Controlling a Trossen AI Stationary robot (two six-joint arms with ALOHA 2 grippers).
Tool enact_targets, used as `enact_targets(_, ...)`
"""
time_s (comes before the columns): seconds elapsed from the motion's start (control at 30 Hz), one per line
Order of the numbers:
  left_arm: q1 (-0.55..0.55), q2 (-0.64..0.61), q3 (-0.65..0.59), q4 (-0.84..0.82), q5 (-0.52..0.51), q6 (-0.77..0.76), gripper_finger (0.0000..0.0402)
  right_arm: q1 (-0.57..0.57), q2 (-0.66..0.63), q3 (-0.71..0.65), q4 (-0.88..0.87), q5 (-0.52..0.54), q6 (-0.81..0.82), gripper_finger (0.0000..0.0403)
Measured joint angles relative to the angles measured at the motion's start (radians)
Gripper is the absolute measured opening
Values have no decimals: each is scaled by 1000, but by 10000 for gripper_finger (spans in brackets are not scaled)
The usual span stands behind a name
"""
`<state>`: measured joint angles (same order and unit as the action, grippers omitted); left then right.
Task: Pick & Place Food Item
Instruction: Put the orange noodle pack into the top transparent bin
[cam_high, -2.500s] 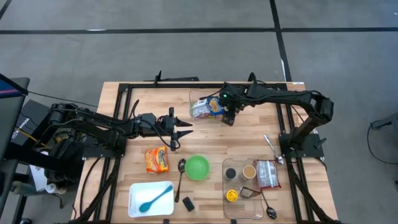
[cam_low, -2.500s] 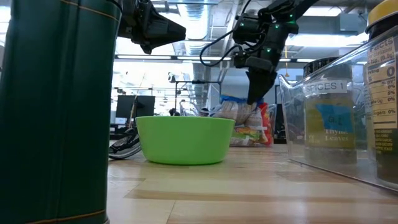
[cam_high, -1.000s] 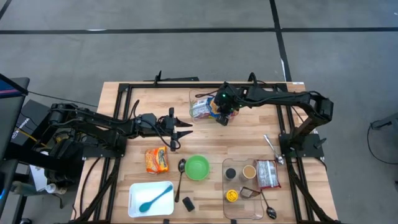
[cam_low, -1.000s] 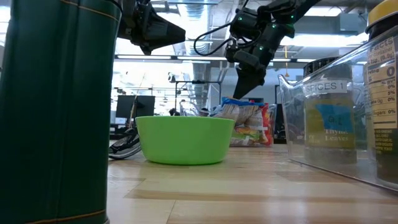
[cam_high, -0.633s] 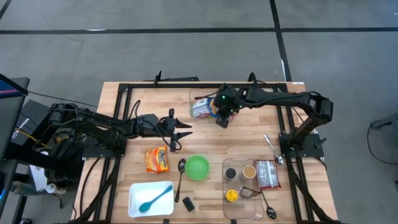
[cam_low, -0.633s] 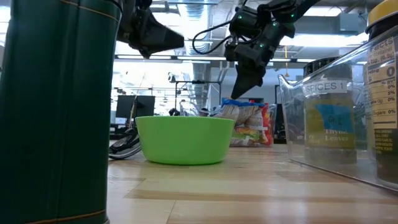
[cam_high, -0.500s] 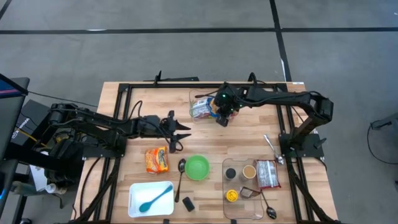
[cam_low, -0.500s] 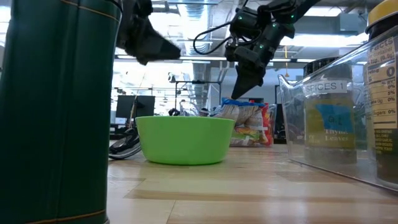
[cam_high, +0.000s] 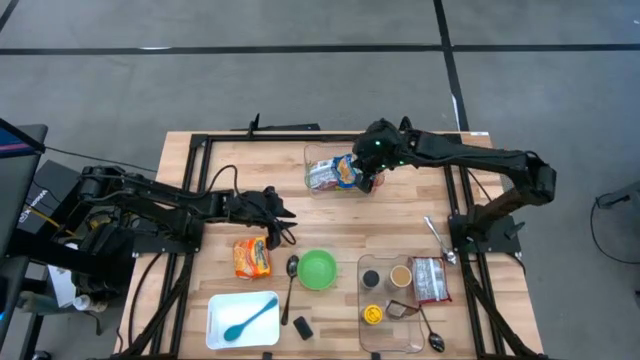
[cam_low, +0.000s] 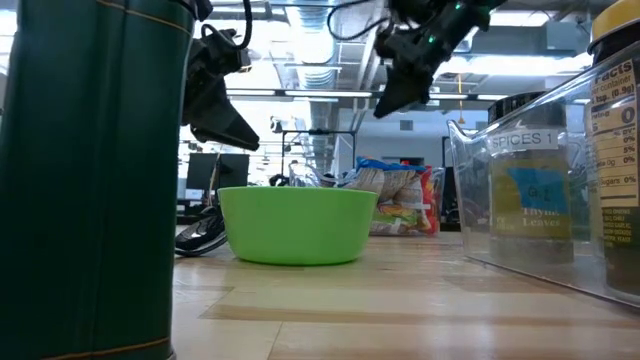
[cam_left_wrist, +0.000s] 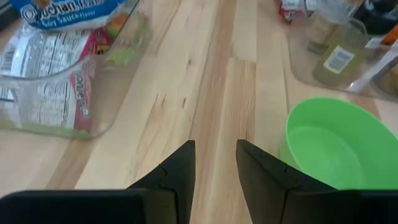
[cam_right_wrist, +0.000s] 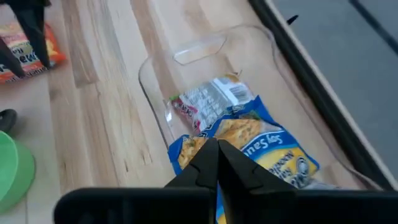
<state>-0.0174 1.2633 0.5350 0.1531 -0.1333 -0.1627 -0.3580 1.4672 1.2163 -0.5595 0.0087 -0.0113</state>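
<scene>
Hovering closed and empty over two food packets (cam_high: 333, 174) in one clear bin (cam_high: 318, 158): right hand (cam_high: 368, 183). Left hand (cam_high: 281, 226) slightly parted, holding nothing, near one green bowl (cam_high: 317, 269).

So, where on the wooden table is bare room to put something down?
Bare wood lies between the clear plastic bin of food packets and the green bowl. The near side is crowded: orange noodle packet, white tray, clear spice organiser.
</scene>
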Motion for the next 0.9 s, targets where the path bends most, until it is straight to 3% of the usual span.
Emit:
enact_targets(0.33,0,0,0,0,0,0,110,82,-96,0,-45,29,-26,0)
enact_targets(0.6,0,0,0,4,0,0,110,77,-87,-1,-244,69,-38,0)
enact_targets(0.9,0,0,0,4,0,0,110,116,-156,-84,-86,-65,-57,0)
